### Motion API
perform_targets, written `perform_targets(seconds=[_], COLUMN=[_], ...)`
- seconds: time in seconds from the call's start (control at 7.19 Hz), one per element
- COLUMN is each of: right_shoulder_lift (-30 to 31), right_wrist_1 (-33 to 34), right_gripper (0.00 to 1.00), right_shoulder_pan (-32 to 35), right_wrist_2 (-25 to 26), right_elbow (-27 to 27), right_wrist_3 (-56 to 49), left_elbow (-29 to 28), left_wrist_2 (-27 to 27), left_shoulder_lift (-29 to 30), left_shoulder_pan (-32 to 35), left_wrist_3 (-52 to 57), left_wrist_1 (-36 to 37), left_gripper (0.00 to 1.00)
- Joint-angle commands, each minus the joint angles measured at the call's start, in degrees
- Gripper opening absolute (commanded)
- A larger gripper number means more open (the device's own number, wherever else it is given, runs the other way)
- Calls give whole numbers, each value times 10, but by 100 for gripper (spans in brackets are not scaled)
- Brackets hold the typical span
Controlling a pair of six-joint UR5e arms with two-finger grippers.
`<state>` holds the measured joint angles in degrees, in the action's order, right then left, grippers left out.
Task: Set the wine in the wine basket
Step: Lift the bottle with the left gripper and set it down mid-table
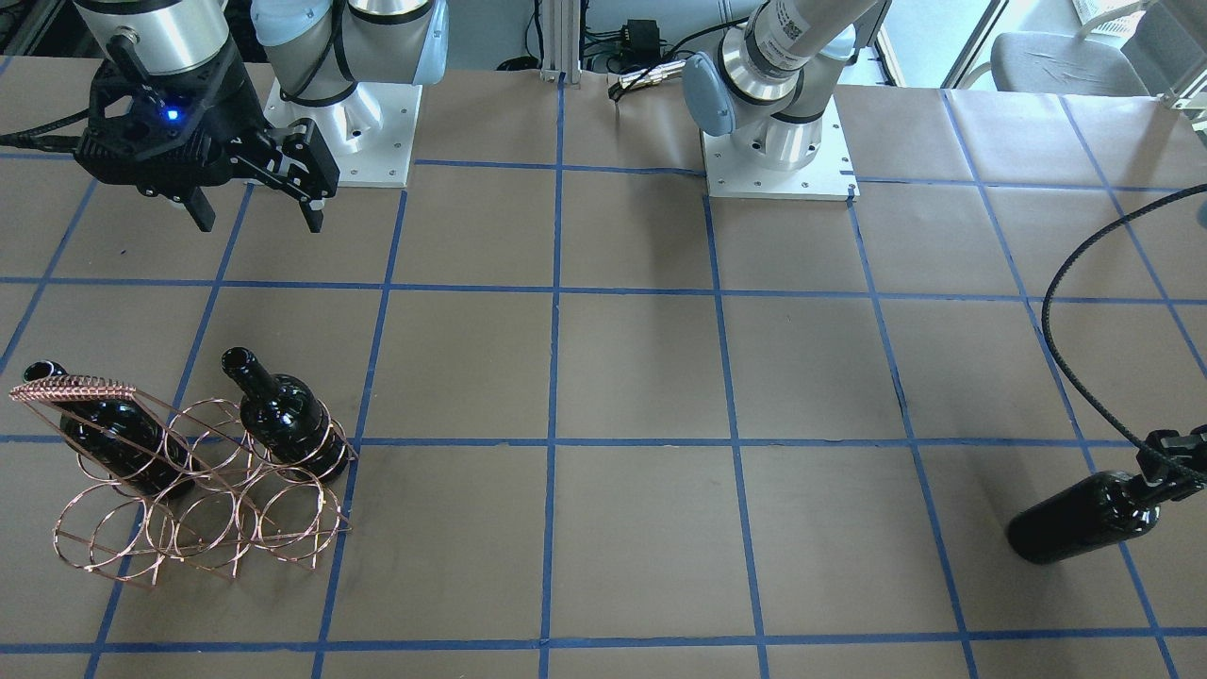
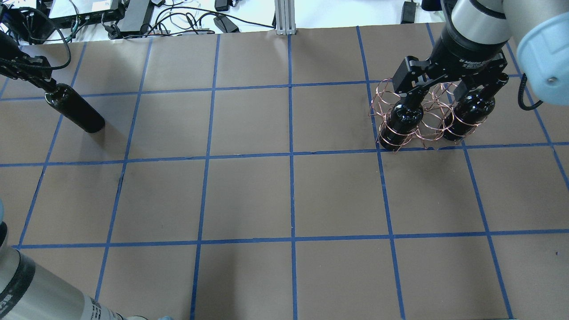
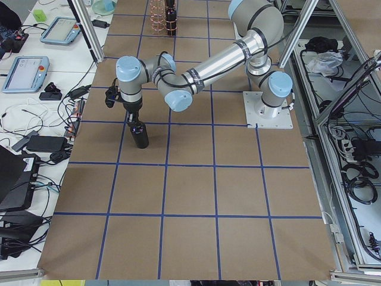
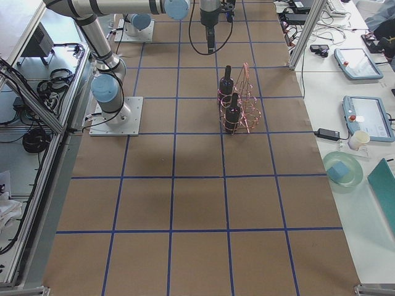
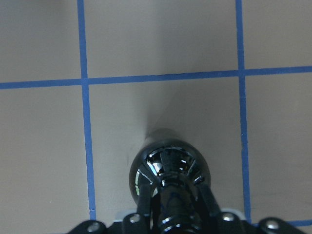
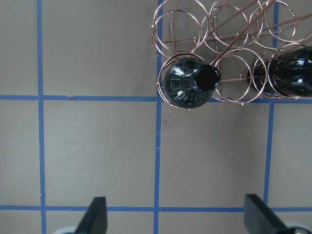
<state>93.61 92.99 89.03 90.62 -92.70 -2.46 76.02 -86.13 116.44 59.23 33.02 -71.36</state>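
The wine basket (image 1: 189, 490) is a copper wire rack standing on the table; it also shows in the overhead view (image 2: 426, 115) and the right wrist view (image 6: 229, 29). Two dark bottles (image 1: 283, 415) (image 1: 113, 424) stand in its rings. My right gripper (image 1: 255, 212) hangs open and empty above the table beside the basket, its fingers (image 6: 97, 219) wide apart. My left gripper (image 1: 1165, 467) is shut on the neck of the third wine bottle (image 1: 1084, 519) at the other end of the table; the bottle also shows in the left wrist view (image 5: 168, 168) and the overhead view (image 2: 75, 109). I cannot tell whether its base touches the table.
The brown table (image 2: 249, 195) carries a blue tape grid. Both arm bases (image 1: 778, 141) (image 1: 349, 123) sit at the robot's edge. A black cable (image 1: 1066, 311) loops above the table near my left gripper. Cables and power supplies (image 2: 133, 18) lie beyond the far edge.
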Motion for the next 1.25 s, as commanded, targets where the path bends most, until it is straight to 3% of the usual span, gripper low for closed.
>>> perform_targets(seconds=[0.0, 0.28, 0.56, 1.11], right_shoulder_lift=[0, 1, 1, 0], right_wrist_1=[0, 0, 1, 0], right_gripper=[99, 99, 99, 99], right_shoulder_pan=[-1, -1, -1, 0], right_wrist_2=[2, 2, 1, 1], right_elbow=[1, 1, 1, 0], right_wrist_3=[-1, -2, -2, -2], left_elbow=[0, 0, 9, 104], left_wrist_2=[0, 0, -3, 5], left_shoulder_lift=[-1, -25, -68, -153], left_shoulder_pan=[0, 12, 67, 183], left_wrist_3=[1, -2, -64, -229], left_wrist_1=[-1, -7, -34, -33], left_gripper=[0, 0, 0, 0])
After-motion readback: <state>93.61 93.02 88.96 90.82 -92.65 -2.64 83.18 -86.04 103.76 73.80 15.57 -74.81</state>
